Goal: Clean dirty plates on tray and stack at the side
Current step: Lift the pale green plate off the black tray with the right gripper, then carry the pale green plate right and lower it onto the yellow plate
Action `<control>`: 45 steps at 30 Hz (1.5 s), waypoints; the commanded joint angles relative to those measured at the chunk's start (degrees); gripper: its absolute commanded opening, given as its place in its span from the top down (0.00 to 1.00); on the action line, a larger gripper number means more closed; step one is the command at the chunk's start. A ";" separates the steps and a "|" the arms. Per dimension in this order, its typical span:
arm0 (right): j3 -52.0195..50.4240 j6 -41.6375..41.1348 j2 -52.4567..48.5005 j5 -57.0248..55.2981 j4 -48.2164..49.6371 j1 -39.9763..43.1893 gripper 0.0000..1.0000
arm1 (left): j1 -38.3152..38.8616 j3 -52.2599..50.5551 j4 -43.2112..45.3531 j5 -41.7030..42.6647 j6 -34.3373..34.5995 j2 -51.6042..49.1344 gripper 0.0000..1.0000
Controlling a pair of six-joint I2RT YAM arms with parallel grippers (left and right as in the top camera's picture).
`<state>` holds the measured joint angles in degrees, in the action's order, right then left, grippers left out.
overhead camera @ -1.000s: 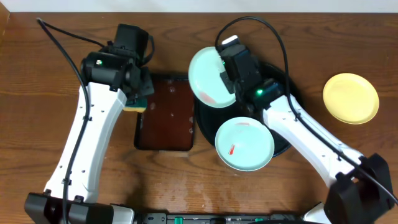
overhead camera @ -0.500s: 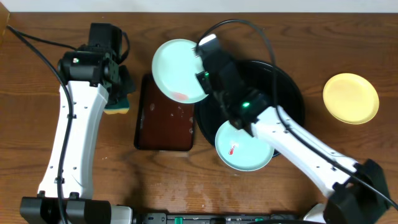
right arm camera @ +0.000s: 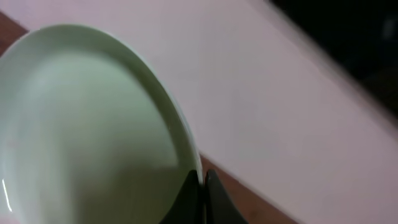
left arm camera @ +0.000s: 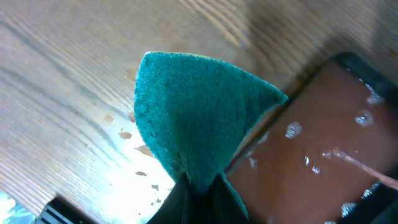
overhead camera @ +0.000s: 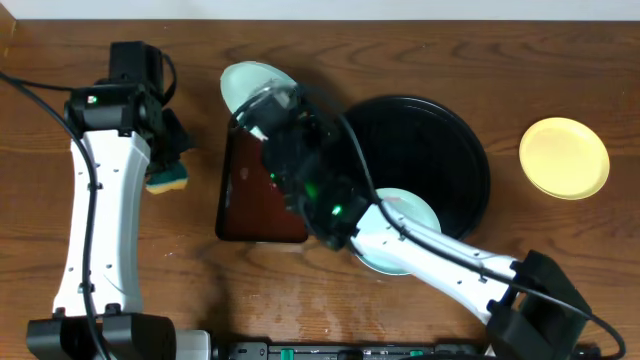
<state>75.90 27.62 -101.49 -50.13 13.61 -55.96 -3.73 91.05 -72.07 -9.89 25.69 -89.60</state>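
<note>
— Where's your right gripper?
— Pinched on the rim of a mint plate, up-left of the black tray. My left gripper, farther left, is clamped on a green sponge.
— The others?
— The second mint plate is at the tray's lower-left rim. The yellow plate is to its right, apart.

Brown wood-grain table

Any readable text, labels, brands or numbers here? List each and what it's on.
None readable in any view.
Yellow plate, upper mint plate, lower mint plate, black tray, brown tray, sponge: no markings.
Green dot on the right arm: a light, not a character.
Hardware at the overhead view's bottom edge: too small to tell.
</note>
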 commanded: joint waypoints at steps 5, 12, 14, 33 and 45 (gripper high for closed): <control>0.28 16.48 0.48 -6.93 2.05 -5.77 0.99 | -0.76 -1.38 -0.09 -1.29 1.22 -0.20 0.92; 0.28 17.86 0.48 -7.48 2.10 -7.13 0.99 | -0.76 -1.38 0.11 -1.29 1.22 -0.20 0.92; 0.28 17.46 0.48 -7.98 2.12 -7.06 0.99 | -0.76 -1.38 0.09 -1.29 1.22 -0.20 0.92; 0.28 -31.54 0.68 31.50 -19.04 11.87 0.99 | -0.74 -1.53 0.11 -1.05 1.20 -0.20 0.92; 0.28 -43.36 0.87 63.65 -27.71 42.16 0.99 | -0.42 -2.05 1.90 3.34 0.26 -0.22 0.92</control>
<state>75.92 -11.53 -101.51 1.54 -12.64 -21.21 -4.29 89.47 -70.87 -8.86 25.93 -89.60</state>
